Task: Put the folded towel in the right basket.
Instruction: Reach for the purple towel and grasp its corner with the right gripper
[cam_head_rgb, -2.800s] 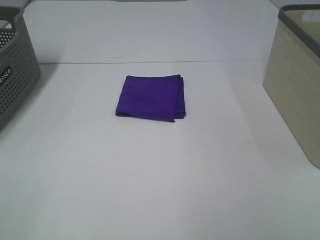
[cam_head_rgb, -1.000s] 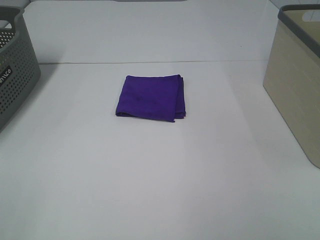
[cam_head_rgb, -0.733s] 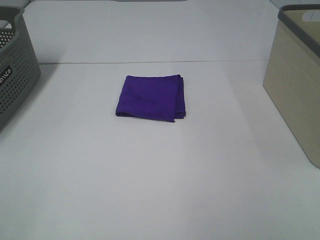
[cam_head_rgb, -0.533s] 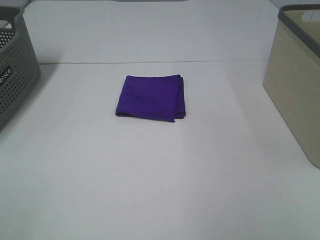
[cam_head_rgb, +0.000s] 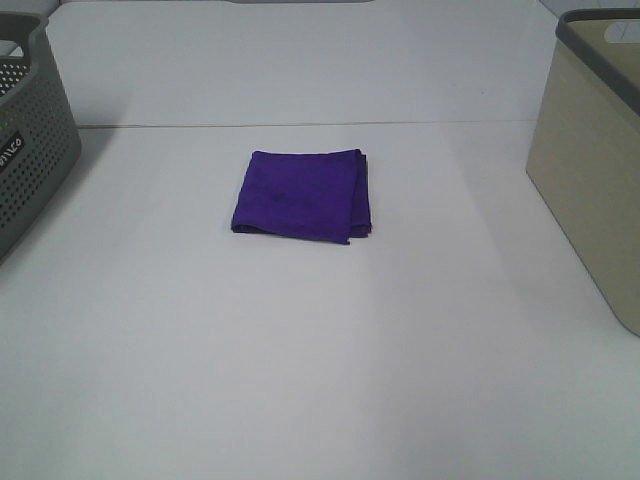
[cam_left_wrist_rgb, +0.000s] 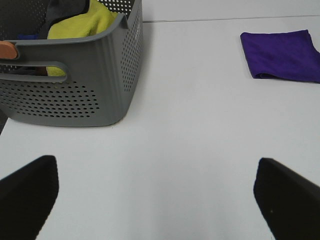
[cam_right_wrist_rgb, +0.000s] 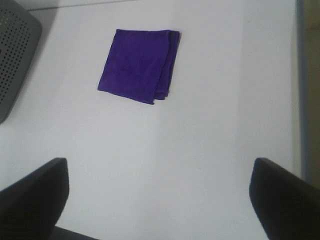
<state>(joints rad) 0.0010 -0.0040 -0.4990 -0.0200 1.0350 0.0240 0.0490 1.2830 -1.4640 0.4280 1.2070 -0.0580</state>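
A folded purple towel (cam_head_rgb: 303, 195) lies flat in the middle of the white table. It also shows in the left wrist view (cam_left_wrist_rgb: 281, 55) and in the right wrist view (cam_right_wrist_rgb: 137, 64). The right basket (cam_head_rgb: 592, 150) is beige with a grey rim and stands at the right edge. Neither arm shows in the exterior high view. My left gripper (cam_left_wrist_rgb: 155, 195) is open and empty, well short of the towel. My right gripper (cam_right_wrist_rgb: 157, 200) is open and empty above the table, the towel well ahead of it.
A grey perforated basket (cam_head_rgb: 30, 140) stands at the left edge; in the left wrist view it (cam_left_wrist_rgb: 75, 75) holds a yellow cloth (cam_left_wrist_rgb: 90, 22). A seam (cam_head_rgb: 300, 125) crosses the table behind the towel.
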